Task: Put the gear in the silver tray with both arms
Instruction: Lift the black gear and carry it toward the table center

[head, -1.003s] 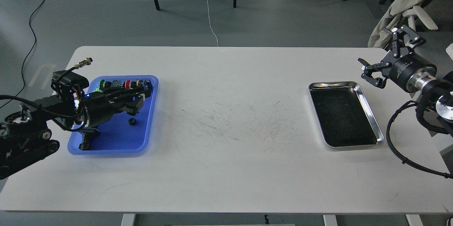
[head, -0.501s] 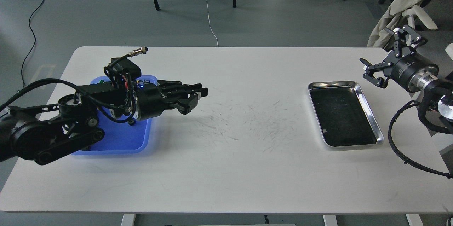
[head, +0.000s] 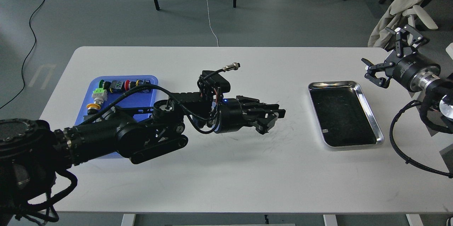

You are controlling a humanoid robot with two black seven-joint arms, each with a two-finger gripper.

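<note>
Left pincer [head: 270, 120] has swung from the blue tray [head: 148, 81] to mid-desk [head: 226, 183], fingers together; right pincer [head: 387, 56] stays spread beside the silver tray [head: 368, 105].

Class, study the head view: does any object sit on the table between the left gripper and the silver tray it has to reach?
Nothing visible does. Between the left gripper and the silver tray lies only bare, scuffed table. The right gripper hangs open beyond the tray's far right corner, outside that path.
</note>
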